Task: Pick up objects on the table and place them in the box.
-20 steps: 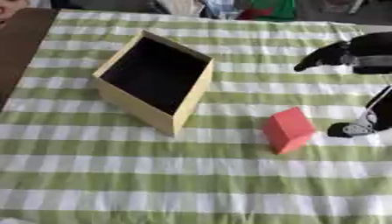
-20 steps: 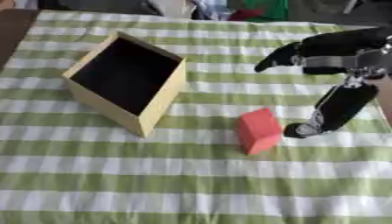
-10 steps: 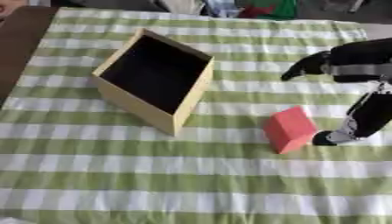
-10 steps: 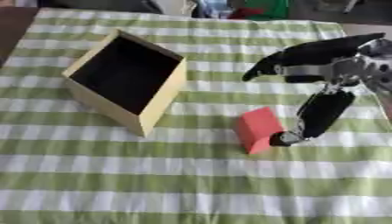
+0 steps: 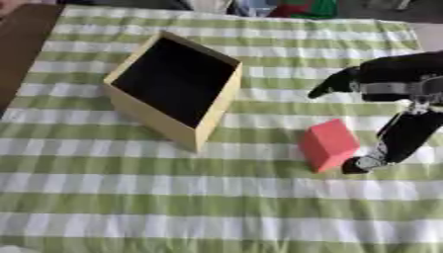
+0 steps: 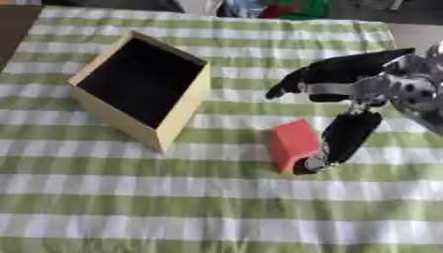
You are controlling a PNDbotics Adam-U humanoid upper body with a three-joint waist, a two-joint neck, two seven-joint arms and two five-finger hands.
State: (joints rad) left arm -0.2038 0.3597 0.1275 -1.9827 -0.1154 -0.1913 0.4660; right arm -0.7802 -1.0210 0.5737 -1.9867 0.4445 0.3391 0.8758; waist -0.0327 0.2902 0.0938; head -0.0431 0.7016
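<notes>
Red block (image 6: 292,144) on the green-checked tablecloth (image 5: 216,207), to the right of the open, empty cardboard box (image 5: 177,86). The right hand (image 6: 346,106) has descended from beside the block; its thumb tip is still above the block, not touching it, fingers spread above, not yet closed. A grasp appears imminent. The left hand is out of view.

Both eye views are evenly and fairly brightly lit, the light soft and diffuse with no glare on the checked cloth (image 5: 216,197). The whole picture is soft and slightly blurred, edges of stripes smeared. The inside of the box (image 5: 176,81) reads as near-black shade. A small dark shadow sits under the red block (image 6: 292,144), beside the right hand (image 6: 346,133)
</notes>
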